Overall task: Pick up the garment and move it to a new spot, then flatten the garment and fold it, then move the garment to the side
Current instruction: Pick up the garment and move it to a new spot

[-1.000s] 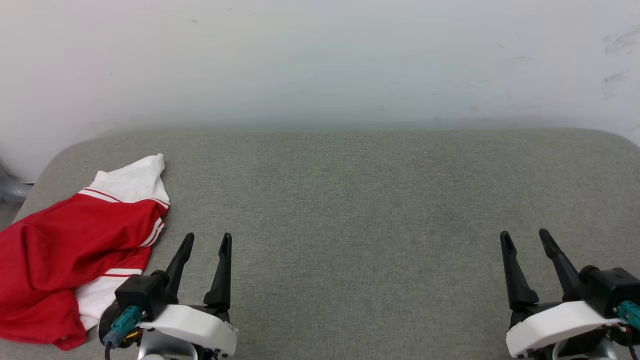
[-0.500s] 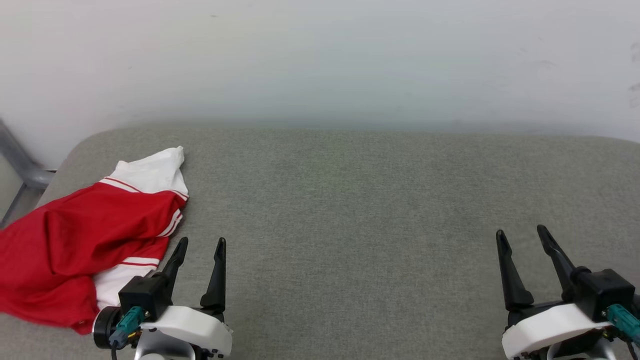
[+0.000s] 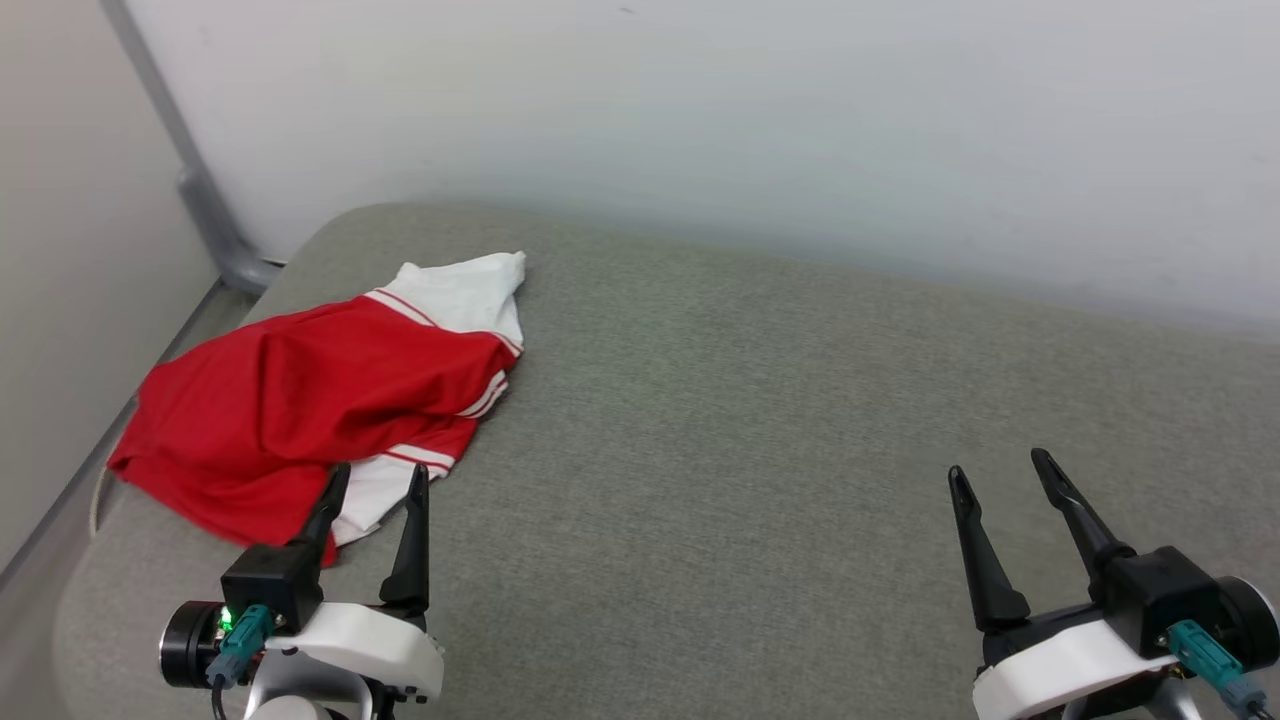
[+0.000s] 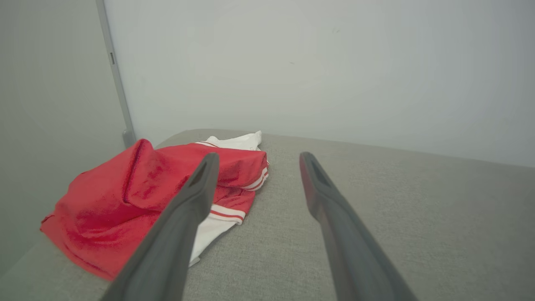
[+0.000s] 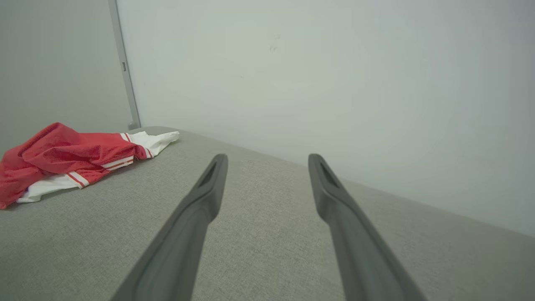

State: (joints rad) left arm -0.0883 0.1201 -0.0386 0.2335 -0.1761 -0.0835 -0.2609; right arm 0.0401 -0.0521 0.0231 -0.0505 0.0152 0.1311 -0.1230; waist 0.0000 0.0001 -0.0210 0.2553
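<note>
I see a big, plain whitish wall [image 3: 700, 120] at the back. In front of it is the wide table [image 3: 780, 400], with a soft grey cloth top and round corners.

The garment [image 3: 290, 400], a bright red shirt with white sleeves and thin red stripes on them, lies on the table's far left corner. It is all bunched up in a lumpy heap. One white sleeve pokes out toward the wall. More white cloth peeks out from under the red, on the side near me. The writing on the front is hidden in the folds.

The left gripper [image 3: 382, 470], with two long dark fingers on a white wrist, is at the lower left. Its fingers are spread wide and hold nothing. In the head view its left finger tip sits over the near edge of the shirt. I can't tell if it touches the cloth. In the left wrist view the shirt is ahead and to the left of the fingers.

The right gripper [image 3: 998, 464] looks just the same and is at the lower right, well apart from the shirt. Its fingers are also spread wide and hold nothing, with bare grey cloth in front of them.

A thin grey metal pole [image 3: 190, 180] runs up the left corner of the room, behind the shirt.

A small blue-green plug [image 3: 240, 640] sticks out of the left wrist.
</note>
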